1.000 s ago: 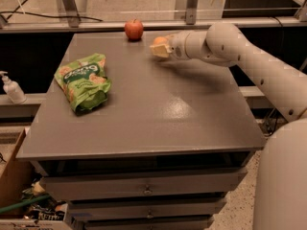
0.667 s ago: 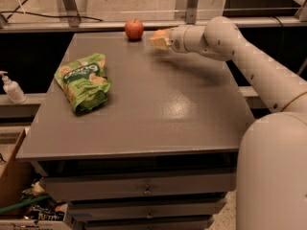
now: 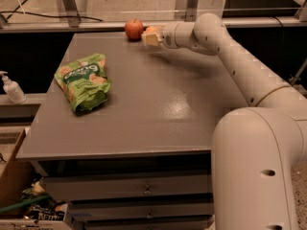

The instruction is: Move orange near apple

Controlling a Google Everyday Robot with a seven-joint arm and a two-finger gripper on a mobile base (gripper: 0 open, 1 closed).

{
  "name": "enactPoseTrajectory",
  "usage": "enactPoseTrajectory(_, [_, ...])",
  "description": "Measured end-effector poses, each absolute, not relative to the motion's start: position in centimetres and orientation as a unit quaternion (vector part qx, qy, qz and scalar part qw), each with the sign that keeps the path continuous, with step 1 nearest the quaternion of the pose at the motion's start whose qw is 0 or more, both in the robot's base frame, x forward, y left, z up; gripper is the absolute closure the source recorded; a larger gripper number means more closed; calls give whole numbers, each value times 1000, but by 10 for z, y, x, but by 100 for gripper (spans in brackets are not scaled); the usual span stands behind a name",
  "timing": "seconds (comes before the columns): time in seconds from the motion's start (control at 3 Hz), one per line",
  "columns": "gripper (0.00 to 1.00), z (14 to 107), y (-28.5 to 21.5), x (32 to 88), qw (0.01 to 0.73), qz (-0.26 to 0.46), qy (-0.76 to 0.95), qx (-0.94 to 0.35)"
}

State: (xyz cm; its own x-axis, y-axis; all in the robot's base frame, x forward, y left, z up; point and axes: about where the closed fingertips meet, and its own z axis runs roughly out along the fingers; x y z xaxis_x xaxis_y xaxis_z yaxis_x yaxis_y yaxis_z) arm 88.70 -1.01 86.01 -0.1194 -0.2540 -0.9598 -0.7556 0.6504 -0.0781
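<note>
The red apple (image 3: pixel 134 28) sits at the far edge of the grey table (image 3: pixel 144 109). My gripper (image 3: pixel 151 36) is just right of the apple, a little above the table top, and is shut on the pale orange (image 3: pixel 152 30). Only the top of the orange shows between the fingers. The orange is a short gap from the apple and does not touch it. My white arm reaches in from the lower right.
A green snack bag (image 3: pixel 84 81) lies on the left half of the table. A white pump bottle (image 3: pixel 11 88) stands on a ledge off the table's left side. Metal frame posts (image 3: pixel 187 1) rise behind the far edge.
My gripper has carried the orange to the left along the far edge, closing the gap to the apple. The apple and the bag have not moved.
</note>
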Motion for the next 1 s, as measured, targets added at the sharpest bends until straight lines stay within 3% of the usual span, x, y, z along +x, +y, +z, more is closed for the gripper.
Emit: enactPoseTrajectory(1.0, [100,835,24,913,539,213,724,-375])
